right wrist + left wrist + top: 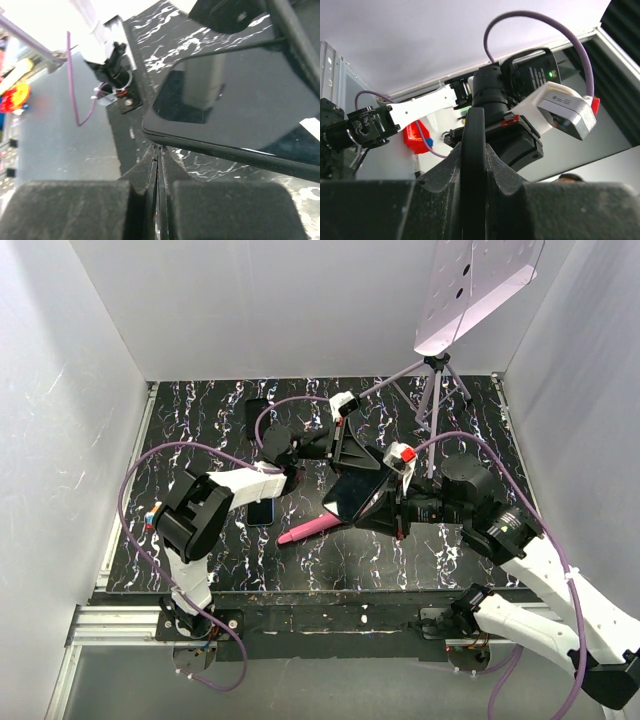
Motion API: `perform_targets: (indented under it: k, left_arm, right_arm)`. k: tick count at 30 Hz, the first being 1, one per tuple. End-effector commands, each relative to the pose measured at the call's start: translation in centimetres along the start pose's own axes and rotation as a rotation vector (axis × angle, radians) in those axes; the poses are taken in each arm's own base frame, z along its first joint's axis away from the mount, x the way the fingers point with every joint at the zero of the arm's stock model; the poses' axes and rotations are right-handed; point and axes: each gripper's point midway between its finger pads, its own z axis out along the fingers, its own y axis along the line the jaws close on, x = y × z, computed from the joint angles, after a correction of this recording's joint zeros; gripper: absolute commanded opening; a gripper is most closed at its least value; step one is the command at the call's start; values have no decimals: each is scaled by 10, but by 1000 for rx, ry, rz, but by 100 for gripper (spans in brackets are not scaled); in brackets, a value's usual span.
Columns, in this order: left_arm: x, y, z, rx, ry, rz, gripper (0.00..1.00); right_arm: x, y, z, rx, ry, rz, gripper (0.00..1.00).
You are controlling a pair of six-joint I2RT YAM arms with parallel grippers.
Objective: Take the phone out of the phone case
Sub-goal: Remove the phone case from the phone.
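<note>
1. Over the black white-veined marble-pattern table (200, 420), from the top view, a black glossy flat phone (350, 495) is seen tilted between the two arms near the table's middle.
2. The left gripper (352, 472) is held sideways at the phone's far edge. The right gripper (372, 508) is set against its near right side.
3. A pink elongated marker-like thing (308, 529) is seen lying on the table just beside the phone's lower left corner. Contact between them cannot be told.
4. A white perforated panel on a tripod (470, 285) is seen at the far right.
5. From the left wrist view, the left gripper's jaws are seen nearly closed, clamped on a thin black edge seen end-on, taken as the phone's rim. A white-grey camera housing (565, 107) on the right wrist is seen beyond.
6. From the right wrist view, the right gripper's dark foam pads (75, 210) are seen pressed fully together, with only a seam left between them. The phone's glossy face is seen just past the fingertips. Whether anything is pinched cannot be told.
</note>
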Motion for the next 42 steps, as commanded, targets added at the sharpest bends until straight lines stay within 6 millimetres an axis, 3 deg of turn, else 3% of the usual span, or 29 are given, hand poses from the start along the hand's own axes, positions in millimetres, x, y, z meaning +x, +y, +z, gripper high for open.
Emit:
perform_targets:
  k: [1, 5, 9, 11, 14, 16, 20, 26, 28, 36, 42]
  left_arm:
    - [4, -22, 8, 87, -33, 35, 0]
    - [2, -27, 8, 100, -66, 58, 0]
    - [-13, -39, 2, 122, -199, 163, 0]
    - [-17, -39, -1, 103, -258, 209, 0]
    - [-21, -34, -3, 47, -313, 259, 0]
    - [-22, -33, -5, 30, -333, 271, 0]
    - [-24, -45, -10, 88, -387, 284, 0]
    - [-28, -55, -15, 115, -448, 284, 0]
    - [-26, -56, -14, 117, -445, 284, 0]
    - [-24, -59, -16, 147, -444, 269, 0]
    - [-21, -61, -16, 150, -430, 267, 0]
  right_arm:
    - [-58, -28, -14, 245, -202, -205, 1]
    - [-53, -55, -24, 406, -254, -106, 1]
    - [-21, -52, -20, 373, -192, 69, 5]
    - [-4, -46, -18, 335, -138, 156, 20]
    - [2, -29, -21, 267, -145, 240, 58]
    - [-2, -21, -29, 244, -168, 265, 64]
    - [-7, -9, -39, 206, -181, 282, 62]
    - [-13, 8, -29, 55, -205, 335, 45]
    - [-20, 10, -26, 22, -230, 335, 45]
    - [-13, -12, -16, 95, -219, 379, 44]
    - [-13, -20, -12, 118, -224, 398, 38]
